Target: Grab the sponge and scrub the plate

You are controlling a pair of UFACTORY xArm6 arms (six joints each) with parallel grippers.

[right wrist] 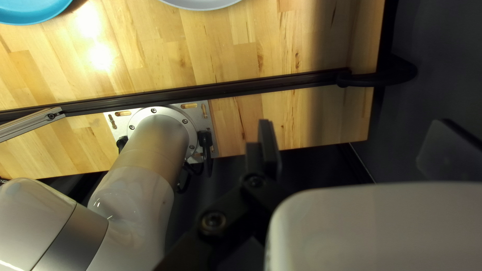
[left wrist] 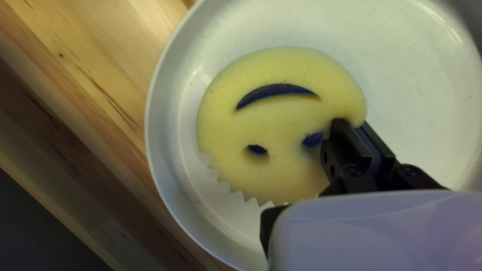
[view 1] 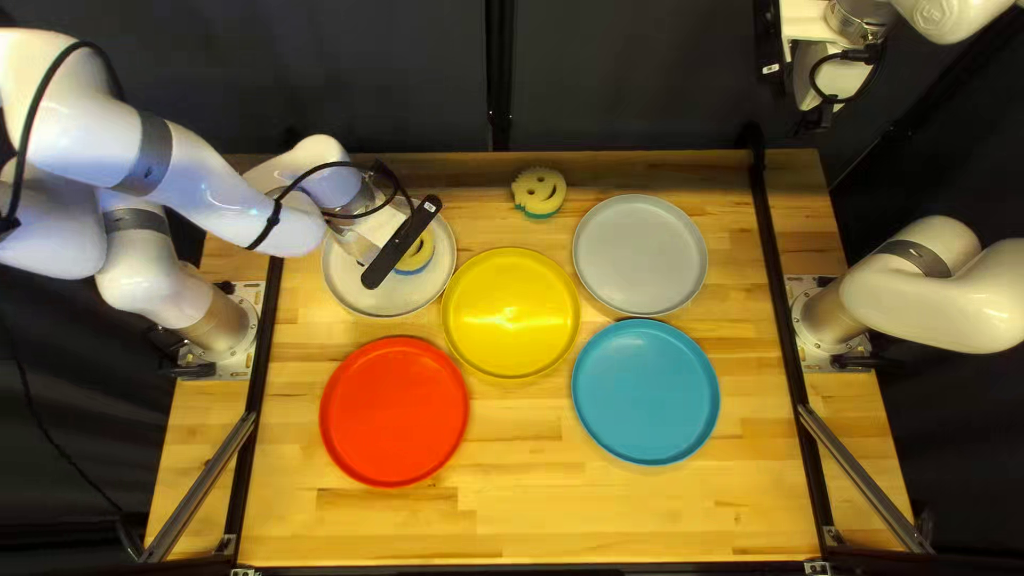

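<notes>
The yellow smiley sponge (view 1: 417, 254) with a blue underside lies on the white plate (view 1: 344, 284), partly covered by my left gripper (view 1: 401, 241). In the left wrist view the sponge (left wrist: 271, 120) rests flat on the white plate (left wrist: 168, 150), its scalloped side towards the plate's rim. My left gripper (left wrist: 352, 123) pinches the sponge's edge beside one eye hole. Raised past the table's far right corner, my right gripper (view 1: 819, 113) holds nothing; in the right wrist view this gripper (right wrist: 354, 133) has its fingers wide apart.
A second smiley sponge (view 1: 539, 192) lies near the far edge. Yellow (view 1: 511, 313), red (view 1: 395, 412), grey (view 1: 640, 255) and blue (view 1: 645, 392) plates are spread over the table. Dark rails run along both sides. My right arm's base (right wrist: 160, 130) shows in its wrist view.
</notes>
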